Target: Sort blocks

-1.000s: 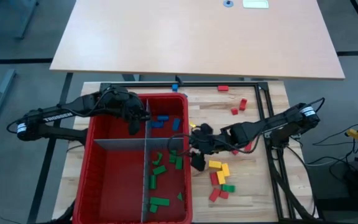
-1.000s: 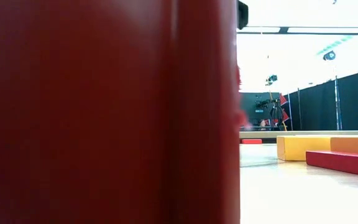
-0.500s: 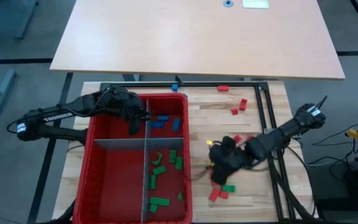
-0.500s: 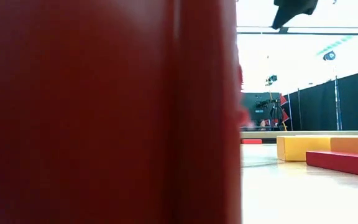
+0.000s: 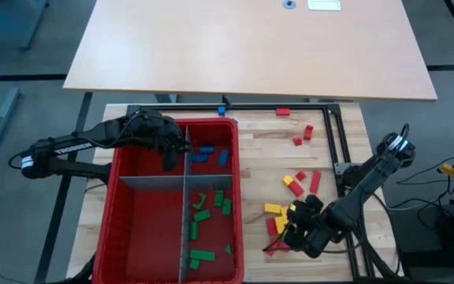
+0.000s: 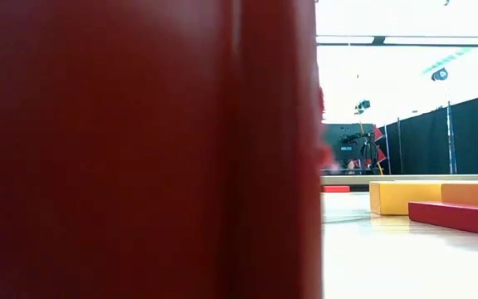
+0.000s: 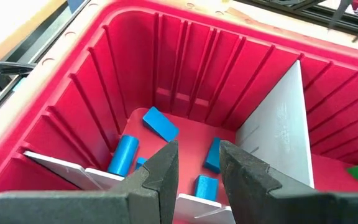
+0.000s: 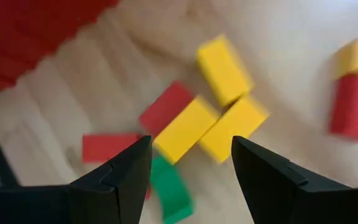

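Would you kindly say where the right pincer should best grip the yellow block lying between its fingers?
Grip the yellow block across its two long sides, coming straight down from above. It lies flat and slanted, touching a second yellow block, so the right pincer, now open, should turn to match.

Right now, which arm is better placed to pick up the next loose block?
The right: its open gripper hovers over the yellow blocks on the table, while the left gripper hangs inside the red bin.

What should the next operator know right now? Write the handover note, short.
Left gripper: jaws slightly apart, empty, over the red bin's blue-block compartment.
Right gripper: jaws open, empty, above the loose cluster of yellow, red and green blocks on the table.
Done: blue blocks and green blocks binned in separate compartments.
Left: the red and yellow blocks on the table, plus one green and one blue.
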Robot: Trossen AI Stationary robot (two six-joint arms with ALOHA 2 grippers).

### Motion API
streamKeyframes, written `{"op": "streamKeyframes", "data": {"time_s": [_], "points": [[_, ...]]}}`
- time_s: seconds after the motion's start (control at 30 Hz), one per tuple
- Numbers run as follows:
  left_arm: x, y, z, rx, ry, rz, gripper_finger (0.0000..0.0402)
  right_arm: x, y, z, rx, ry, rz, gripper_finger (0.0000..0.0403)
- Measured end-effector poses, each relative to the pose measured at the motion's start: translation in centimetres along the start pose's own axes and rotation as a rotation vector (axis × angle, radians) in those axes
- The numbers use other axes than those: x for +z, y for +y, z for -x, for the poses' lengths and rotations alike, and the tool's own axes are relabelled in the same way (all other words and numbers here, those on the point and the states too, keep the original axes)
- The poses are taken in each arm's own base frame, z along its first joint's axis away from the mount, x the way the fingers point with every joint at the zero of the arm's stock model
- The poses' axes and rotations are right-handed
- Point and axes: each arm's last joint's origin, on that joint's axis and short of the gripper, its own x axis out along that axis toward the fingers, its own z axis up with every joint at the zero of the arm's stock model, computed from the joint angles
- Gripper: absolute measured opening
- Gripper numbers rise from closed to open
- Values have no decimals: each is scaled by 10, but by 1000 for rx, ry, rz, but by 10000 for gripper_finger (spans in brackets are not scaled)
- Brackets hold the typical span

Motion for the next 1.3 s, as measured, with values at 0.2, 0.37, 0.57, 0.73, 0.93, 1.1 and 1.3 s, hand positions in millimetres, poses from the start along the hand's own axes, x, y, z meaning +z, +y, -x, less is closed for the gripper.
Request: {"op": "streamKeyframes", "data": {"time_s": [0.2,0.37,0.57,0.73,0.93,1.1,1.3], "points": [[0,0,0,0,0,3,103,-22,-3,-33,98,119,-77,207],[0,0,0,0,1,3,103,-31,-12,-45,67,178,-136,213],[-1,0,0,2,12,5,103,-38,-12,-47,70,293,-170,222],[-1,0,0,2,12,5,103,-44,-7,-49,102,330,-157,230],[-1,0,0,2,9,7,103,-51,-4,-56,95,327,-106,236],[-1,0,0,2,9,24,103,-59,-3,-72,50,339,19,230],[-1,0,0,3,9,39,103,-67,-3,-88,5,384,131,234]]}}
